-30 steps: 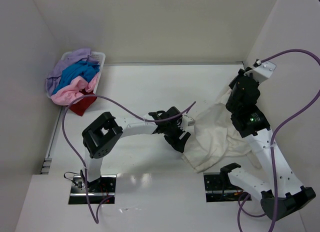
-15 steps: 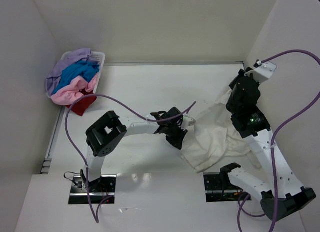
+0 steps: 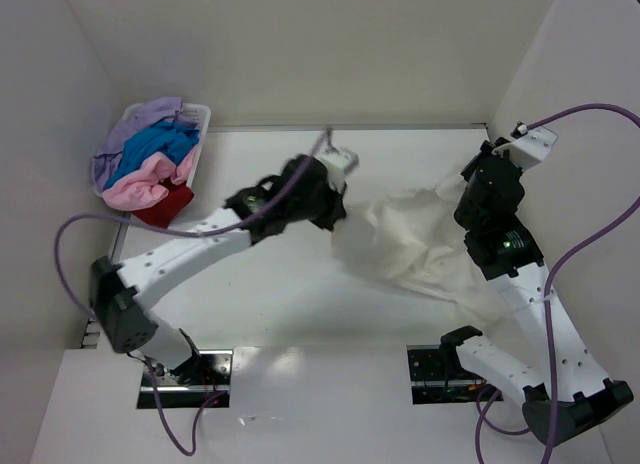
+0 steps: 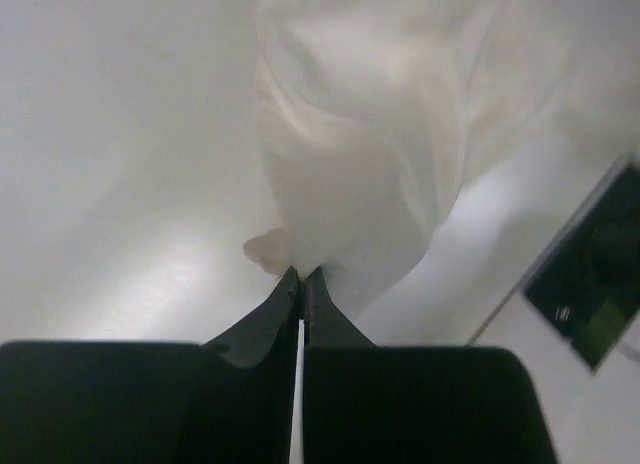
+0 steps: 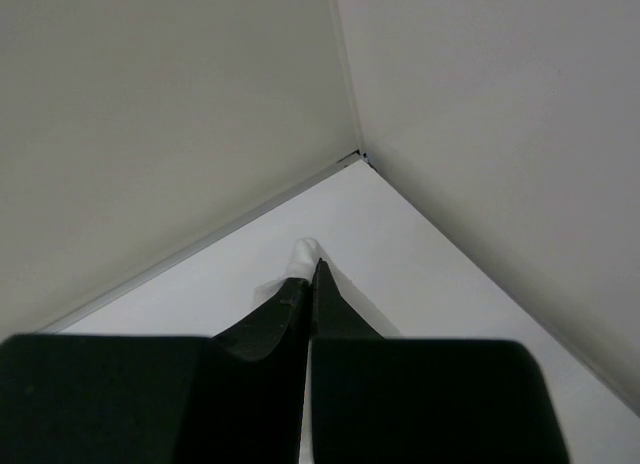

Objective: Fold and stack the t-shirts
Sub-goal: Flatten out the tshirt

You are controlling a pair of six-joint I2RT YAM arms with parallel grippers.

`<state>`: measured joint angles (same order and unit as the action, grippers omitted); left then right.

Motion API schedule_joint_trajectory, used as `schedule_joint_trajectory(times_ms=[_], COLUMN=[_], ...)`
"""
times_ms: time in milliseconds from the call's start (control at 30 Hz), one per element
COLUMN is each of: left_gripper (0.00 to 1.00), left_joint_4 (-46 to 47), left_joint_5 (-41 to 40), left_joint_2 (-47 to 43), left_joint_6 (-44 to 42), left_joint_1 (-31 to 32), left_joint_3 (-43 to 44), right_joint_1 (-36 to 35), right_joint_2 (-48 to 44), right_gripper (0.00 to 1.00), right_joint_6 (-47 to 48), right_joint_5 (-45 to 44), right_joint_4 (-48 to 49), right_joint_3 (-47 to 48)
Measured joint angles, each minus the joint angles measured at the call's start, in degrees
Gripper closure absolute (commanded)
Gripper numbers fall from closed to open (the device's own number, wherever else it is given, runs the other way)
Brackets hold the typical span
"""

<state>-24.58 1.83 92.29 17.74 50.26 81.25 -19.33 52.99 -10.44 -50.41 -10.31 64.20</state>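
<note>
A cream-white t-shirt (image 3: 410,246) hangs stretched between my two grippers over the right half of the table. My left gripper (image 3: 333,219) is shut on its left edge; the left wrist view shows the cloth (image 4: 370,134) bunched at the closed fingertips (image 4: 300,276). My right gripper (image 3: 473,170) is shut on the shirt's far right end, near the back right corner, and a white tip of cloth (image 5: 305,252) pokes out past its fingers. Lilac (image 3: 145,119), bright blue (image 3: 160,144), pink (image 3: 145,181) and red (image 3: 165,208) t-shirts lie heaped in the basket.
The white plastic basket (image 3: 203,112) stands at the back left corner against the left wall. Walls close in the table at the back and on both sides. Purple cables loop over both arms. The arm bases sit at the near edge.
My left gripper closed on the cream shirt's near left edge, then lifted and carried it toward the back and left as the arm stretched out. The shirt now spreads wider. The right gripper stayed put.
</note>
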Motion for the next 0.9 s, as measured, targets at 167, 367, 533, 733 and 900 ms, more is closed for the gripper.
schedule_joint_trajectory(times_ms=[167,367,533,733,900], left_gripper=[1.0,1.0,1.0,1.0,1.0], left_joint_4=[-1.2,-3.45,-8.09,-11.61,-12.96], left_joint_5=[-11.02,-21.73,-29.4,-35.87,-38.14], left_joint_2=[-15.65,-22.69,-23.19,-24.52,-28.65], left_joint_6=[-1.49,-4.02,-3.52,-2.69,0.0], left_joint_1=[-6.64,-7.96,-7.96,-7.78,-7.76], left_joint_3=[9.81,16.17,15.52,16.13,16.28], right_joint_1=[0.0,0.0,0.0,0.0,0.0], right_joint_2=[-0.52,-1.64,-3.23,-3.32,-2.78], right_gripper=[1.0,1.0,1.0,1.0,1.0], right_joint_6=[-0.22,-0.79,-1.11,-0.61,0.26], right_joint_5=[-0.17,1.25,2.75,3.72,4.55], right_joint_4=[-0.48,-0.59,-0.72,-0.87,-0.79], right_joint_3=[1.99,6.84,9.9,15.3,19.98])
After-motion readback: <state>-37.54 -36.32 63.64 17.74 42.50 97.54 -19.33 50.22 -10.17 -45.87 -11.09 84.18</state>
